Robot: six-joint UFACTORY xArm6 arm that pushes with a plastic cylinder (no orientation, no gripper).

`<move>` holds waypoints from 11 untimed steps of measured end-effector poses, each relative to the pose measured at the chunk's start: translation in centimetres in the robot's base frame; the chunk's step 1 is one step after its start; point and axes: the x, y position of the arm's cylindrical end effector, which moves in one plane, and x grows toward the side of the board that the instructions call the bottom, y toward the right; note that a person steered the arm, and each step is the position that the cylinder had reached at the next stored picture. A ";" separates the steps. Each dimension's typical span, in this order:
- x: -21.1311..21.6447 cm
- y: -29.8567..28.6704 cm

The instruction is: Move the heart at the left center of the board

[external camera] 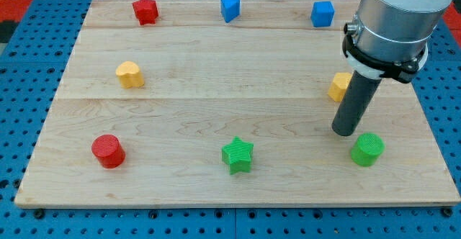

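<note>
The yellow heart (130,74) lies at the left centre of the wooden board (216,59). My tip (345,132) rests on the board far to the view's right, just up and left of the green cylinder (367,149) and below a yellow block (338,86) that the rod partly hides. The tip is a long way from the heart, with nothing touching it.
A red block (145,11), a blue block (230,8) and a blue cube (323,14) line the view's top. A red cylinder (108,151) is at bottom left. A green star (238,155) is at bottom centre.
</note>
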 end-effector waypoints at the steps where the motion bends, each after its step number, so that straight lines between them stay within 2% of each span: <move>1: 0.0 0.0; 4: -2.6 -2.4; 5: -4.8 -6.5; 6: -6.5 -13.4; 7: -6.7 -22.8; 8: -9.2 -31.6; 9: -12.9 -32.6; 10: -14.7 -35.1; 11: -12.5 -36.9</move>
